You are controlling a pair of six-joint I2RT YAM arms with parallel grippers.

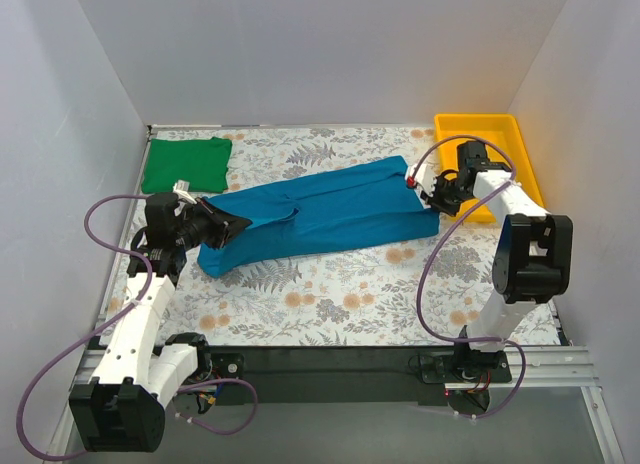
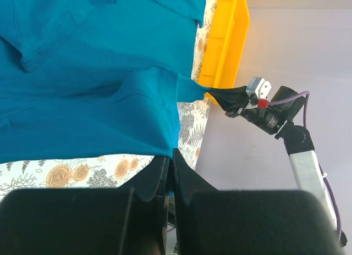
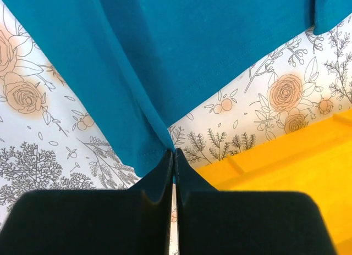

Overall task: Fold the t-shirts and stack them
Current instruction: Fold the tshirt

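A teal-blue t-shirt (image 1: 320, 216) lies stretched across the middle of the floral table, folded lengthwise. My left gripper (image 1: 235, 227) is shut on its left end, pinching the hem (image 2: 171, 150). At the shirt's right end my right gripper (image 1: 432, 197) is shut on a corner of the fabric (image 3: 165, 142); that same gripper (image 2: 223, 95) shows in the left wrist view holding a pulled-out point of cloth. A bright green t-shirt (image 1: 187, 164) sits folded at the back left corner, apart from both grippers.
A yellow plastic tray (image 1: 500, 144) stands at the back right, just behind the right gripper; its wall (image 3: 286, 172) shows close to the right fingers. Grey walls enclose the table on three sides. The floral cloth (image 1: 330, 294) shows bare in front of the shirt.
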